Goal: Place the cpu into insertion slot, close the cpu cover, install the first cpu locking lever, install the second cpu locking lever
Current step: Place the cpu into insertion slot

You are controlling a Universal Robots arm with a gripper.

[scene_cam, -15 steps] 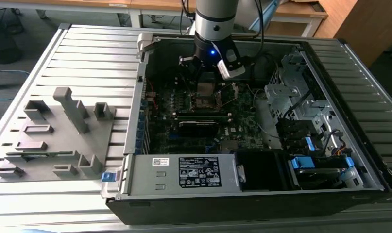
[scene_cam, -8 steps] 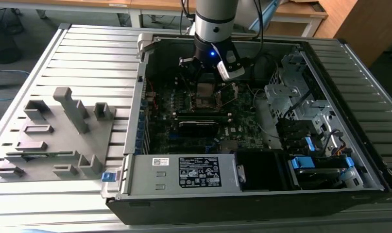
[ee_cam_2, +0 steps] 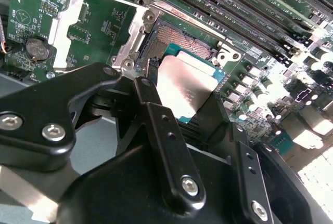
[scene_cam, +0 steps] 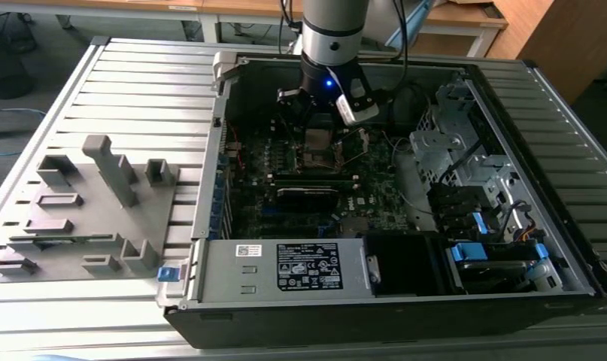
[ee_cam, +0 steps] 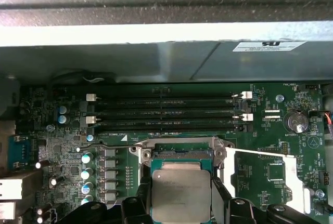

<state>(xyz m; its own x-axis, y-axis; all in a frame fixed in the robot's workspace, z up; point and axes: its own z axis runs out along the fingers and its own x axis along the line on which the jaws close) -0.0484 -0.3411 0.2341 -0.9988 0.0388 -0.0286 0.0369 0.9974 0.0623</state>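
My gripper (scene_cam: 321, 120) is down inside the open computer case, shut on the cpu (ee_cam_2: 184, 83), a flat square chip with a dull silver top. Black fingers (ee_cam: 139, 206) press on two opposite edges of the cpu (ee_cam: 179, 195). The chip is held off to one side of the insertion slot (ee_cam_2: 174, 39), whose dark pinned recess (ee_cam: 179, 154) shows past its far edge. The cpu cover (ee_cam_2: 65, 26), a silvery frame, is flipped open and lies flat on the green board beside the slot (ee_cam: 294, 180).
Long black memory slots (ee_cam: 166, 112) run beside the socket, with a coin battery (ee_cam: 296, 121) near the open cover. The case wall (ee_cam: 156, 63) rises behind them. A power supply (scene_cam: 283, 267) and drive cage (scene_cam: 464, 173) fill the case. A grey fixture (scene_cam: 92, 210) stands at the exterior view's left.
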